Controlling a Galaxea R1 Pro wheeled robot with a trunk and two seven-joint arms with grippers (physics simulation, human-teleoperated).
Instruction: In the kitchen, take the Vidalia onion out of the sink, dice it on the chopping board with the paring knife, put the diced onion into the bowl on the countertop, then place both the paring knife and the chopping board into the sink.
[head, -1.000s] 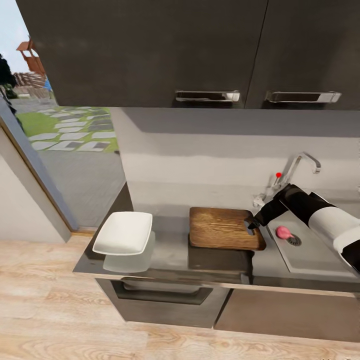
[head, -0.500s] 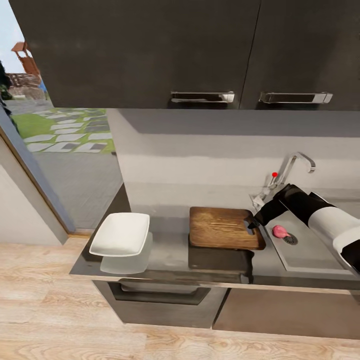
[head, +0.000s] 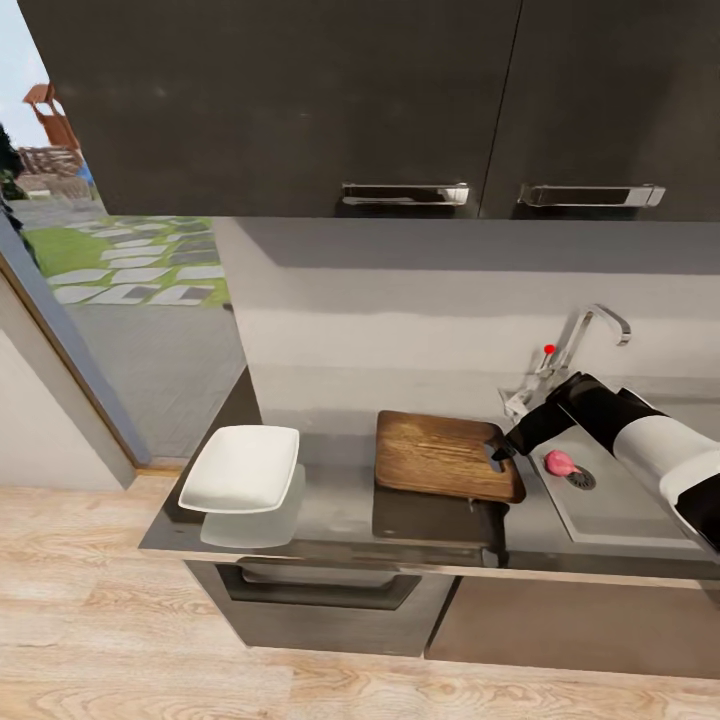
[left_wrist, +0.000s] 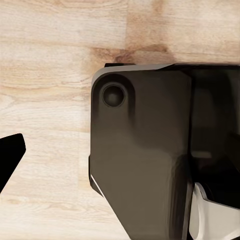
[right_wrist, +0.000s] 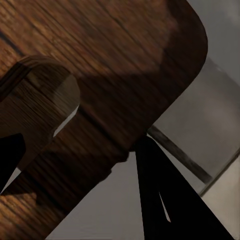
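Note:
The chopping board (head: 440, 455) lies on the countertop (head: 340, 515) just left of the sink (head: 625, 515), its right end slightly raised. My right gripper (head: 498, 452) is shut on that end by the handle slot. In the right wrist view the board (right_wrist: 100, 65) fills the space between the two dark fingers of that gripper (right_wrist: 82, 142). The pinkish Vidalia onion (head: 562, 462) sits in the sink beside the drain, right of the gripper. The white bowl (head: 243, 468) stands at the counter's left end. The paring knife is out of view. A dark fingertip (left_wrist: 10, 155) shows over the wooden floor.
A chrome faucet (head: 590, 330) with a red knob rises just behind my right arm. Dark wall cabinets (head: 300, 100) with metal handles hang above the counter. An open doorway (head: 110, 280) lies to the left, and wooden floor (head: 120, 640) runs in front of the cabinets.
The camera shifted slightly at first. Since half a second ago the chopping board has moved a little to the left and its right end has swung slightly toward the front with my right gripper.

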